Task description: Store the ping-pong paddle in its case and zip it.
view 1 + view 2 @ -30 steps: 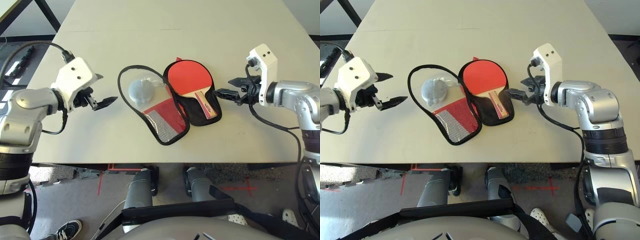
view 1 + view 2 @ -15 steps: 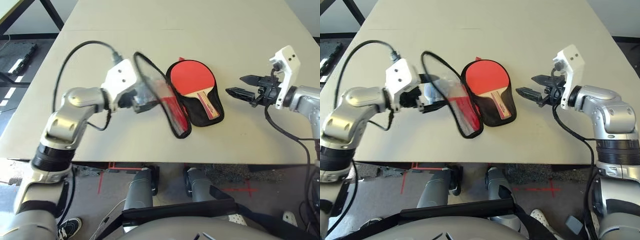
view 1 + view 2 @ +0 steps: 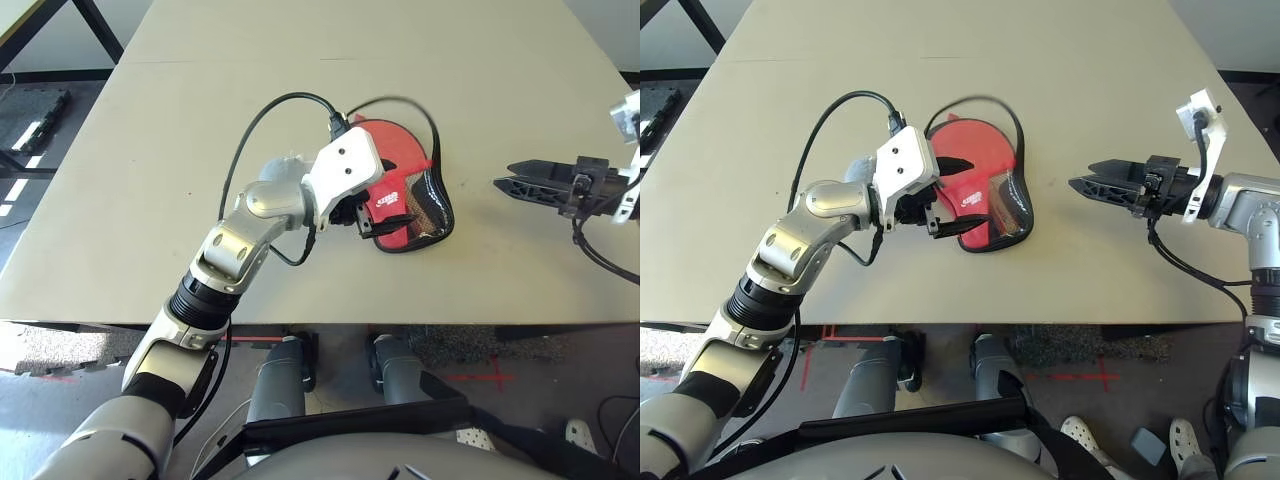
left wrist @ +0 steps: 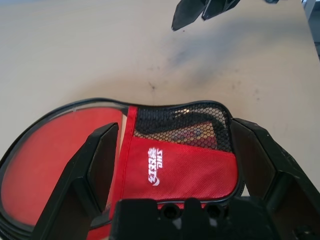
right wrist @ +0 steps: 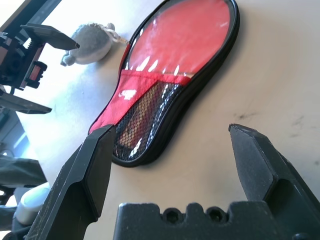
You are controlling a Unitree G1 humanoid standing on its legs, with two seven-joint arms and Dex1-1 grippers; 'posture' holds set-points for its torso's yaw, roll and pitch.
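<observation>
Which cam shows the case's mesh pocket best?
Left wrist view: the mesh pocket faces the camera, between the left gripper's open fingers. Right wrist view shows it obliquely; head views show it partly behind that gripper.

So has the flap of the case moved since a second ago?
Yes. The case lay spread open, its flap out to the left of the paddle. Now the flap is folded over to the right, covering the paddle, with the open left gripper over it.

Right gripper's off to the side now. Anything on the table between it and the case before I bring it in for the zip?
Nothing visible. Bare table lies between the open right gripper and the case, which is folded shut over the paddle. The open left gripper sits over the case's far side, and the plush ball lies beyond it.
</observation>
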